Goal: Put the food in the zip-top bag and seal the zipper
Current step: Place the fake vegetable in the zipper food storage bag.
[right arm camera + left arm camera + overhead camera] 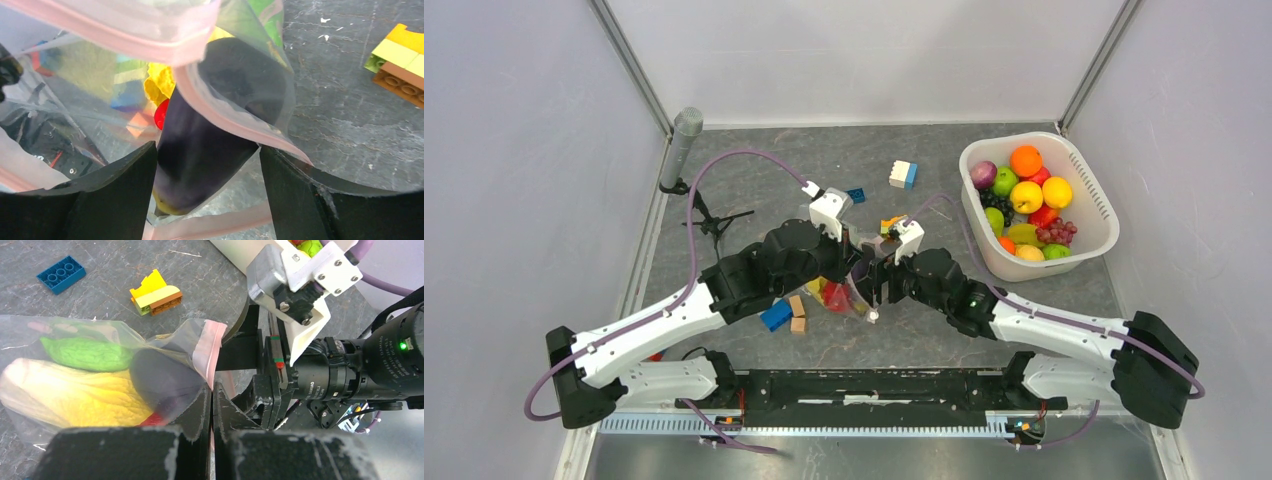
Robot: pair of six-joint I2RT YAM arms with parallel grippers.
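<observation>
From overhead, the zip-top bag is mostly hidden beneath both wrists, its zipper too small to judge as sealed or not. In the right wrist view the purple food runs under that zipper's pink strip (its lower tip blurred), and the bag's left part is cut by the picture's edge.

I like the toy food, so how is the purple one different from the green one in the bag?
The purple toy is dark, smooth and glossy; the green toy is bright and wrinkly. The purple one sits at the bag's open pink edge, between the right gripper's open jaws; the green one lies deeper in, away from the opening. Both lie inside the same clear bag, beside a yellow toy.
</observation>
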